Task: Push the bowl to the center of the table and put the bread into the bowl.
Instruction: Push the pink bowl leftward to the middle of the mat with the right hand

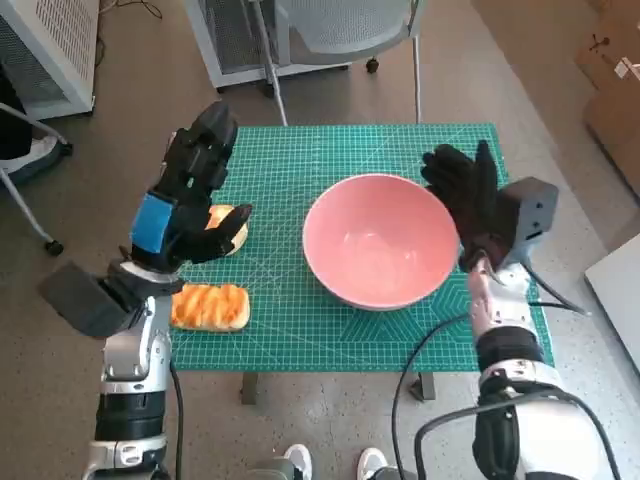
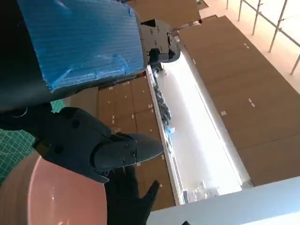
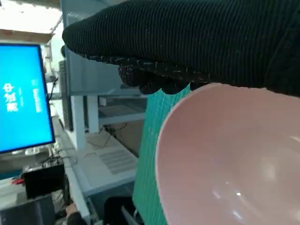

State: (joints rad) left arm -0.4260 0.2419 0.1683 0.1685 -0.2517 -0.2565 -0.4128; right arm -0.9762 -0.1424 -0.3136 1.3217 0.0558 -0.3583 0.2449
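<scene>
On the green cutting mat point(image 1: 300, 330) that covers the small table, head view: pink bowl point(image 1: 380, 240) sits upright, a little right of the middle, nothing inside it. Right hand point(image 1: 468, 195), gloved, stands against the bowl's right rim, fingers spread and pointing to the far side, holding nothing. Left hand point(image 1: 190, 190) is raised over the mat's left part, fingers apart, nothing in it, well apart from the bowl. Two pieces of bread on the left side: one loaf point(image 1: 210, 307) with a striped golden crust near the near-left edge, a second piece point(image 1: 232, 225) farther back, partly hidden under the left hand. Chair legs point(image 1: 275, 80) stand on the floor beyond the far edge; a pair of shoes point(image 1: 335, 462) shows at the near edge. Left wrist view: blue-taped back of the left hand point(image 2: 84, 42) fills much of the frame, black fingers point(image 2: 93, 145) apart and holding nothing; part of the bowl's rim point(image 2: 28, 187) shows beneath them, with the gloved right hand point(image 2: 126, 197) beside it. Brown panels and a bright strip behind. Right wrist view: the glove point(image 3: 187, 42) runs as a dark band just above the bowl's rim point(image 3: 164, 136); contact itself cannot be told from this view. Mat edge point(image 3: 145, 178), a shelf and a blue screen point(image 3: 23, 98) lie beyond.
</scene>
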